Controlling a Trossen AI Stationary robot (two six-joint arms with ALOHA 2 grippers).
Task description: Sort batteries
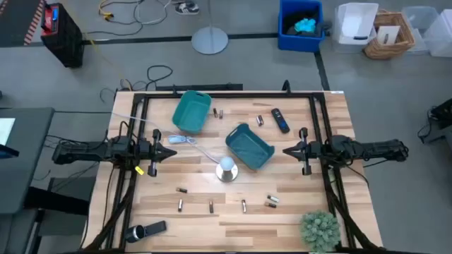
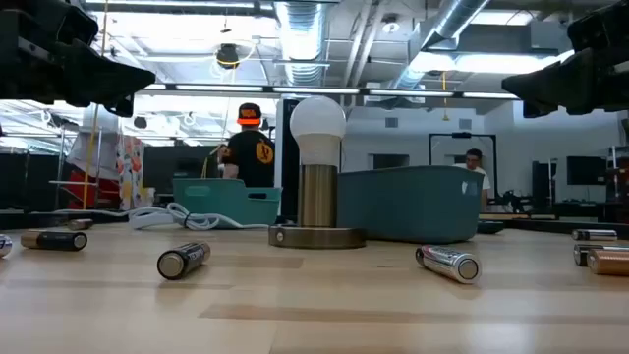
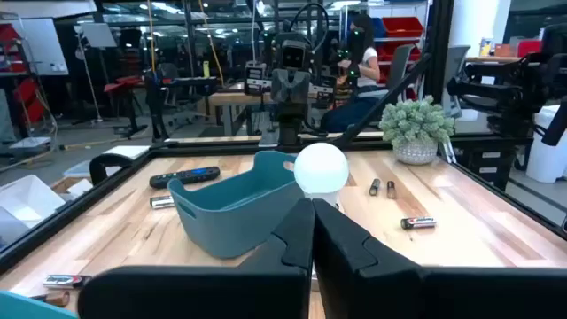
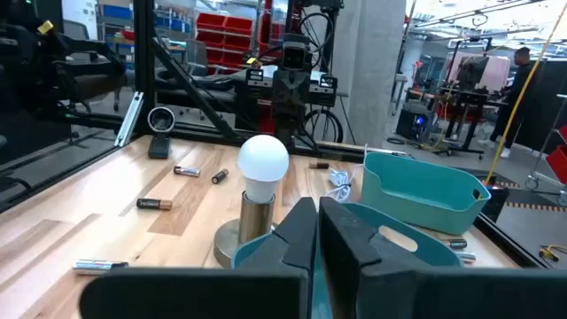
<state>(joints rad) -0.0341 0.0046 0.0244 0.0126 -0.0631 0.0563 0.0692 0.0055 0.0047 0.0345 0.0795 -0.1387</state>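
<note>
Left claw [image 1: 171, 153]: hovers at the left-centre of the desk in the high view, empty; its fingers [image 3: 297, 244] are pressed together in the left wrist view.
Right claw [image 1: 287, 150]: hovers at the right-centre, facing the left one, empty; fingers [image 4: 299, 232] pressed together.
Between the claws: a teal bin [image 1: 249, 146], turned at a slant, and a globe lamp [image 1: 227, 168] on a round metal base just off its lower-left side.
Second teal bin [image 1: 192, 111]: upper-centre left, a white cable [image 1: 185, 141] just below it.
Batteries, lower row: six lie on bare wood below the lamp. The one at [image 1: 182, 190] has its long axis left-right; those at [image 1: 181, 205], [image 1: 210, 207] and [image 1: 244, 206] point up-down; the pair at [image 1: 271, 202] lies slanted, side by side.
Batteries, upper row: small ones at [image 1: 217, 112] and [image 1: 260, 120], near upright in the frame, between the second bin and a black remote [image 1: 280, 120].
Desk [image 1: 282, 226]: light wood; plant [image 1: 320, 229] lower right, flashlight [image 1: 144, 230] lower left.
</note>
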